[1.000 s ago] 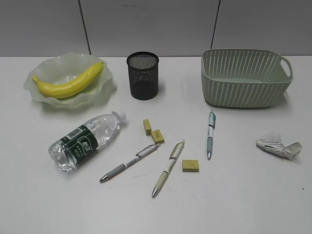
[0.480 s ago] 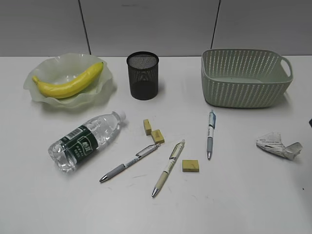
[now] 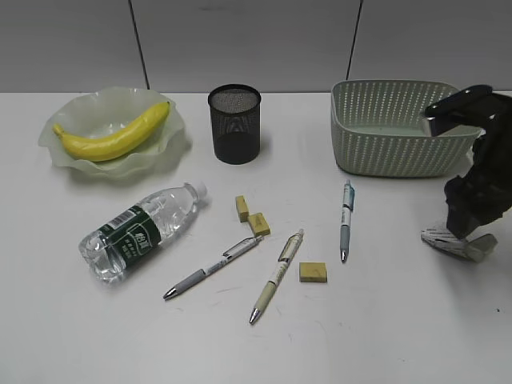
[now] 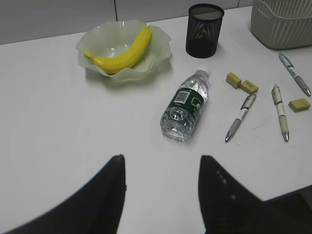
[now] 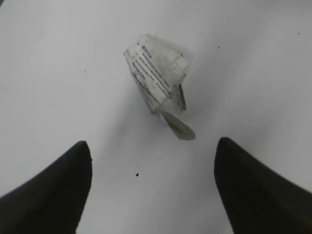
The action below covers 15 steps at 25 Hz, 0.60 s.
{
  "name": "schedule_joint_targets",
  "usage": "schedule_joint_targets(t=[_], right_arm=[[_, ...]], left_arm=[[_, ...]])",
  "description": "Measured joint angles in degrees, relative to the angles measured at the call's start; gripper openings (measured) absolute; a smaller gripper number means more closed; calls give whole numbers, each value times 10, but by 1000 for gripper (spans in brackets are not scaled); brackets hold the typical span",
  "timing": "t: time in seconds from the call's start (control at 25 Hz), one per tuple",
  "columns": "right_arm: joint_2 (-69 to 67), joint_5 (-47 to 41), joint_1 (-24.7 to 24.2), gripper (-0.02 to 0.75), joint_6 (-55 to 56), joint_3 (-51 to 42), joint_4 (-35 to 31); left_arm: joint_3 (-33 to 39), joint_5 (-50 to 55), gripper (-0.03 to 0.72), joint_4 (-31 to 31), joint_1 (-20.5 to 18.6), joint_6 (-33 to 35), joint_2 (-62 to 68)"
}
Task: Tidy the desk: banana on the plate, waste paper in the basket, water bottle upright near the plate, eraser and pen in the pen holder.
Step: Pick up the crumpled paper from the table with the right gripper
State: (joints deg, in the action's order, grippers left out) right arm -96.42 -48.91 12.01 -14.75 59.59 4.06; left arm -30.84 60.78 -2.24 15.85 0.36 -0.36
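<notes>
The waste paper (image 5: 156,78), a crumpled printed wad, lies on the desk (image 3: 384,320) at the right. My right gripper (image 5: 153,142) hangs open just short of it, nothing between its fingers; in the exterior view that gripper (image 3: 468,228) covers part of the wad (image 3: 438,237). The banana (image 3: 112,136) rests in the plate (image 3: 172,146). The water bottle (image 3: 144,230) lies on its side. Three pens (image 3: 277,274) and three yellow erasers (image 3: 313,272) are scattered mid-desk. My left gripper (image 4: 162,157) is open over bare desk, short of the bottle (image 4: 187,105).
The black mesh pen holder (image 3: 234,124) stands at the back centre. The green basket (image 3: 392,136) sits at the back right, just beyond my right arm. Grey wall panels close off the far edge.
My right arm has come into the exterior view from the right and now hangs over the waste paper. Nothing on the desk has moved.
</notes>
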Motion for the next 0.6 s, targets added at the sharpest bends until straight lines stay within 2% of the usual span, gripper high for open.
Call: schedule_joint_targets(t=[0.44, 0.6], right_arm=[[-129, 53, 0, 598, -1, 10, -5], [-156, 55, 0, 551, -1, 10, -4]], left_arm=[[0, 0, 368, 0, 0, 0, 0], [0, 0, 368, 0, 0, 0, 0]])
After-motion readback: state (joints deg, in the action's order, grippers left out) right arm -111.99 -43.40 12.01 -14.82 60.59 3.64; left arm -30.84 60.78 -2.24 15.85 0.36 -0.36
